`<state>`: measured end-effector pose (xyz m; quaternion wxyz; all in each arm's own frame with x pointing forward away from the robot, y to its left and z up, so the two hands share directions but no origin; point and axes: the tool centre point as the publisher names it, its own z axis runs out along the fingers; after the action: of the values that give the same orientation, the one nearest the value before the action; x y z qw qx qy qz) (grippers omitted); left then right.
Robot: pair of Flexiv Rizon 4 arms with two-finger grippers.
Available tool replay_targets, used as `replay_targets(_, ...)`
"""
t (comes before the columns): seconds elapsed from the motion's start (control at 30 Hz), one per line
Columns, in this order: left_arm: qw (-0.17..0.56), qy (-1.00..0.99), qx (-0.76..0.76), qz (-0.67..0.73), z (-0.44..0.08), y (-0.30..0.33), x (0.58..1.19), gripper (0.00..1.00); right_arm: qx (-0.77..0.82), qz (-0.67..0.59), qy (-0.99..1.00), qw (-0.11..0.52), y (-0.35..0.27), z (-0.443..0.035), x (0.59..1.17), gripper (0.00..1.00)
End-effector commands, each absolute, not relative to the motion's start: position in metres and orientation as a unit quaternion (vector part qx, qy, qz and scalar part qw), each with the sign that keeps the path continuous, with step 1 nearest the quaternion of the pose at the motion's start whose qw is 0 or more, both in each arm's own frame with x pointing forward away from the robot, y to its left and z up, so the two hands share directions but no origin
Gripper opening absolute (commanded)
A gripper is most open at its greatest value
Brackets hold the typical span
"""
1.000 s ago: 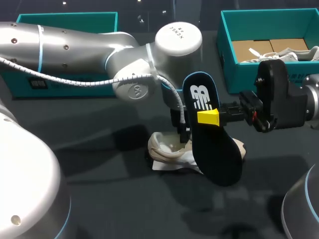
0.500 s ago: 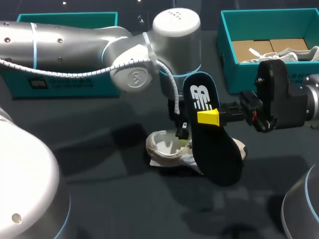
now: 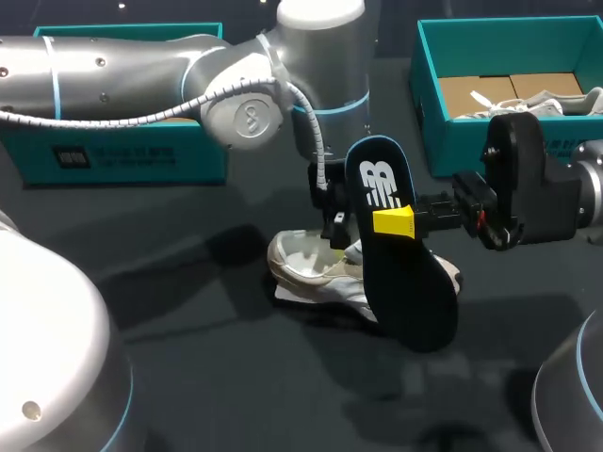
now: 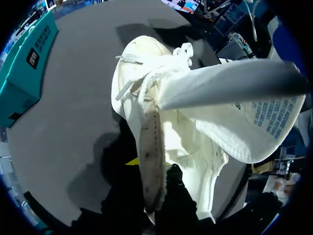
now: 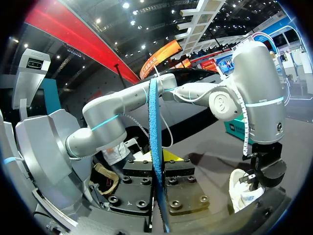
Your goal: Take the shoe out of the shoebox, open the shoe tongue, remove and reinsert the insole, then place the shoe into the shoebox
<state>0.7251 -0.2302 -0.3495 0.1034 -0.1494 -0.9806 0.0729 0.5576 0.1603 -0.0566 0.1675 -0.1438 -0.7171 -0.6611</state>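
A white shoe (image 3: pixel 306 273) lies on the dark table in the middle of the head view. My left gripper (image 3: pixel 336 241) comes down on it from above and is shut on the shoe's side wall (image 4: pixel 150 161), next to the raised tongue (image 4: pixel 234 117). My right gripper (image 3: pixel 396 223) holds the dark insole (image 3: pixel 400 273) upright in the air just in front of the shoe, yellow tip against its face. In the right wrist view the insole (image 5: pixel 154 142) stands edge-on between the pads, with the shoe (image 5: pixel 243 193) and left gripper (image 5: pixel 261 171) beyond it.
A teal shoebox (image 3: pixel 429 113) at the back right holds another white shoe (image 3: pixel 551 102) on brown paper. A second teal box (image 3: pixel 122 155) stands at the back left, partly behind my left arm.
My left gripper has shut on the shoe's side wall and begun to lift it. The right gripper and insole have stayed still.
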Motion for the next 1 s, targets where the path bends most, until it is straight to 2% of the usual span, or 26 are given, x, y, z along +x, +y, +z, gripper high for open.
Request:
replay_targets(0.03,0.11,-0.966,-0.219,0.079,-0.339,-0.23,0.728,0.0,-0.144,-0.661,-0.717,0.168,0.162,-0.058,0.558,0.0)
replay_targets(0.17,0.134,-0.915,-0.373,0.074,-0.32,-0.233,0.729,0.0,-0.144,-0.661,-0.717,0.168,0.162,-0.058,0.558,0.0)
replay_targets(0.23,0.104,-0.877,-0.466,0.055,-0.311,-0.231,0.719,0.0,-0.144,-0.661,-0.717,0.168,0.162,-0.058,0.558,0.0)
replay_targets(0.6,0.104,-0.877,-0.466,0.055,-0.311,-0.231,0.719,0.0,-0.144,-0.661,-0.717,0.168,0.162,-0.058,0.558,0.0)
replay_targets(0.8,0.113,-0.789,-0.6,0.065,-0.311,-0.23,0.72,0.0,-0.144,-0.661,-0.717,0.168,0.162,-0.058,0.558,0.0)
replay_targets(1.0,0.091,-0.747,-0.656,0.048,-0.319,-0.229,0.713,0.0,-0.144,-0.661,-0.717,0.168,0.162,-0.058,0.558,0.0)
